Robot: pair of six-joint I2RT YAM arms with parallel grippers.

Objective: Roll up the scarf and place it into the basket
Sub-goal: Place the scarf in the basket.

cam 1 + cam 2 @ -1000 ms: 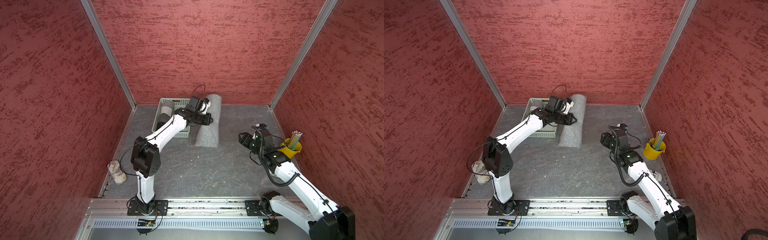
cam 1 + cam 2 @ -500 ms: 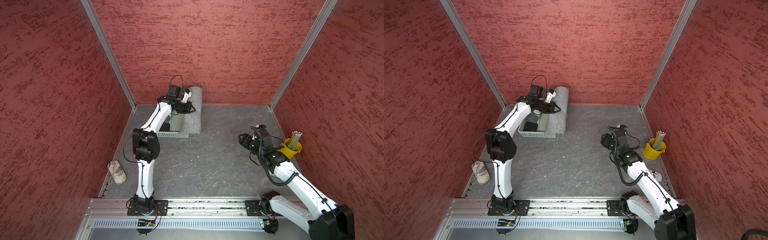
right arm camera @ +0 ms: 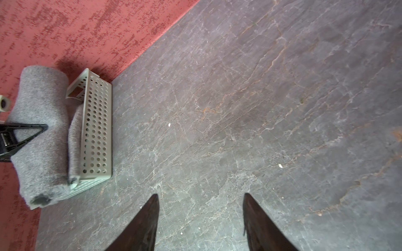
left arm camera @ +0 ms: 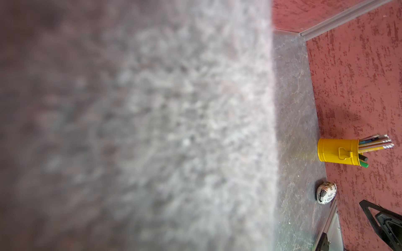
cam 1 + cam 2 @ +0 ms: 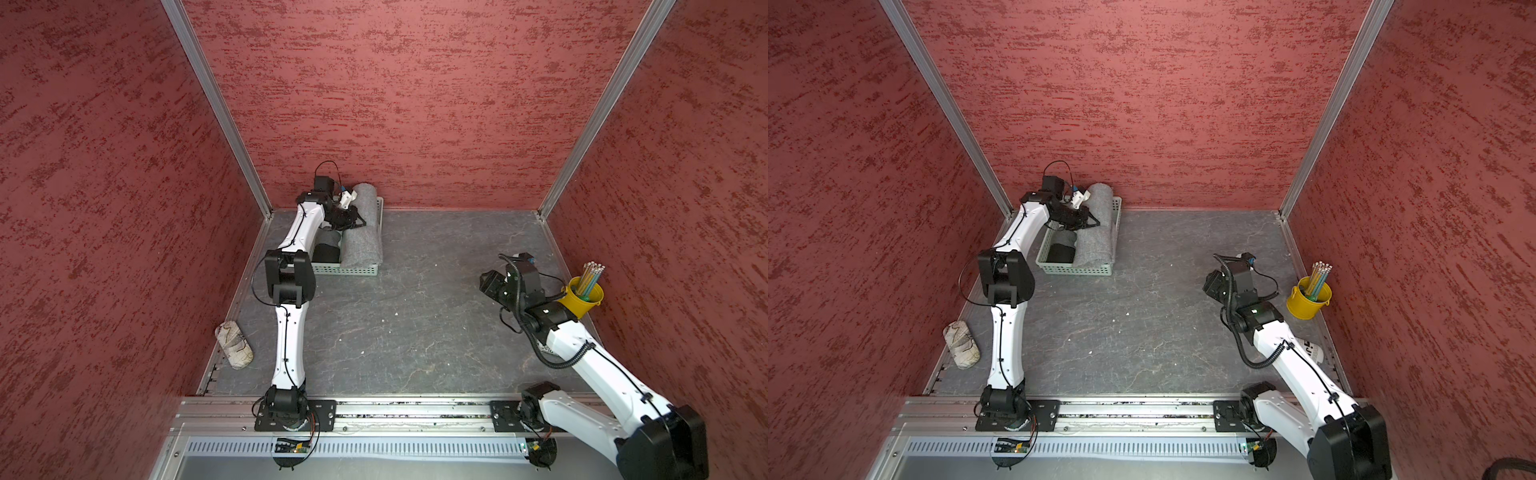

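Grey scarf over basket | L hand grips | R hand agape

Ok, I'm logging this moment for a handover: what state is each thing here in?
scarf: rolled, gripped, over the basket.
basket: upright, dark roll inside.
left gripper: shut on scarf.
right gripper: open, empty, above bare table.
yellow bucket: upright, holding pencils.
patterned case: lying flat.
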